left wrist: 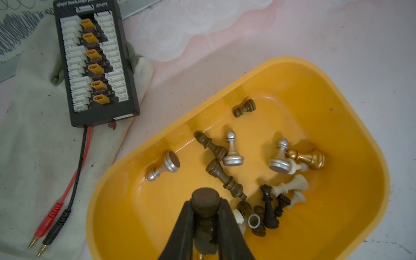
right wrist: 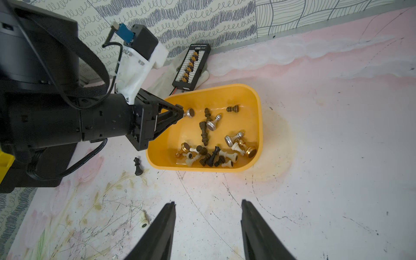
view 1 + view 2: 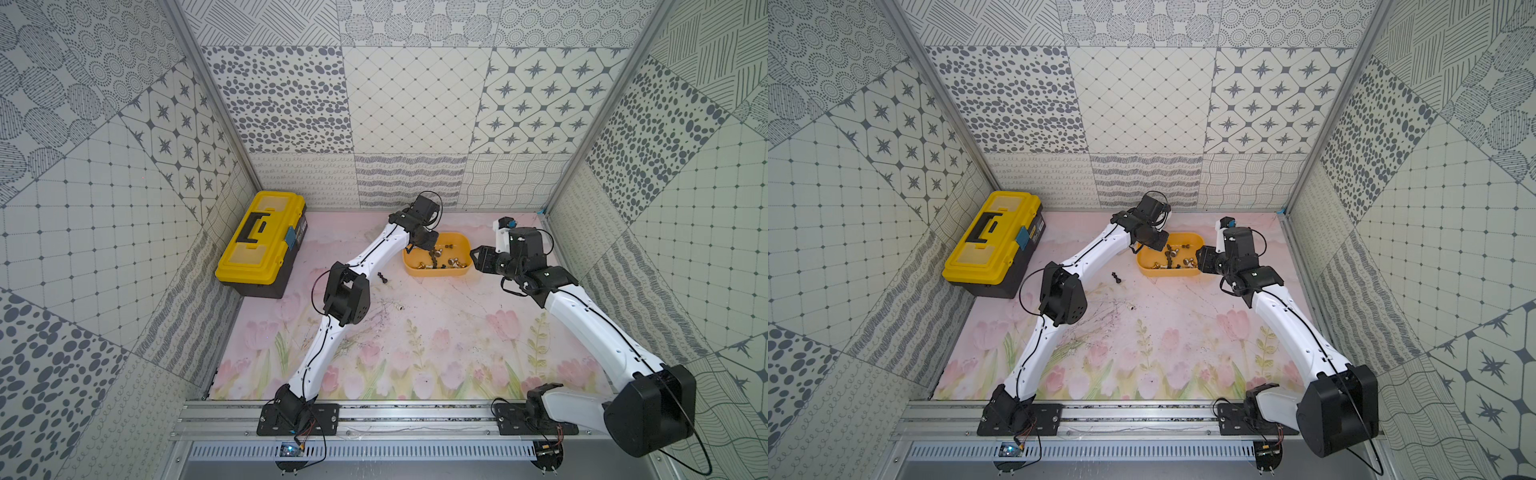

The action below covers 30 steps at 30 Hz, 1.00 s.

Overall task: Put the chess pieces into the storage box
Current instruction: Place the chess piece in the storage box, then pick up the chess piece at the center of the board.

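Note:
The yellow-orange storage box sits at the back of the mat and holds several chess pieces lying in a jumble, black, white, silver and gold. My left gripper hangs over the box's left end, shut on a dark chess piece. My right gripper is open and empty, over the bare mat to the right of the box. A black piece lies on the mat left of the box. A small white piece lies nearer the front.
A yellow toolbox with a black handle stands at the back left against the wall. A black connector board with red and black leads rests on a pale cloth behind the box. Patterned walls close three sides.

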Each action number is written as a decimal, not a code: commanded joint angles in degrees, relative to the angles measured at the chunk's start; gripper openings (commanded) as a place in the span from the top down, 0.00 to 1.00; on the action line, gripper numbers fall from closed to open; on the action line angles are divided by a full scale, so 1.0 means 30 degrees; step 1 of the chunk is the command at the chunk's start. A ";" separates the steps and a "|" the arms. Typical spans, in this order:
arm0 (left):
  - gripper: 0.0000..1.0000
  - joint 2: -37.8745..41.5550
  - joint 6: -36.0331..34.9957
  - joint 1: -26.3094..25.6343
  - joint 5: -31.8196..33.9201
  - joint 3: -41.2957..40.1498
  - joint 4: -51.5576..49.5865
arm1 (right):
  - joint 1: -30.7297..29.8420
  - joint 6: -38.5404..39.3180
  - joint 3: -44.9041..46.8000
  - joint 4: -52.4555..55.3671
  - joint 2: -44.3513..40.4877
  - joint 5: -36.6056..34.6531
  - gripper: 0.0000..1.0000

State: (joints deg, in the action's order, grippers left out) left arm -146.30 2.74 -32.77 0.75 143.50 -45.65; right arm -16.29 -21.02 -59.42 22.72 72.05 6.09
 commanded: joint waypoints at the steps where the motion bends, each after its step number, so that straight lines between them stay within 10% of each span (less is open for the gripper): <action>1: 0.92 -0.0434 0.0232 0.0193 0.0792 0.0316 -0.0625 | 0.0070 -0.0048 -0.0672 -0.1081 0.0290 0.0617 0.47; 6: 0.66 0.0190 0.0434 0.0173 0.0774 0.0193 -0.0839 | -0.0034 0.0139 -0.1367 -0.0268 0.0230 0.0920 0.47; 16: 0.60 0.4801 0.1953 0.0065 0.1143 -0.1751 -0.2042 | -0.4514 0.2417 -0.4216 0.3468 -0.0179 -0.2665 0.47; 30: 0.61 1.8562 0.5805 0.0058 0.2071 -2.0445 -0.1364 | -0.9050 0.2094 -0.2431 0.0924 0.2185 -0.0667 0.48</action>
State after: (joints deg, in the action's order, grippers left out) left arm -100.29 13.13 -32.60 5.13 96.51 -49.01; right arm -42.02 -16.01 -67.94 29.15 75.66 3.14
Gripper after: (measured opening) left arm 0.393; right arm 0.520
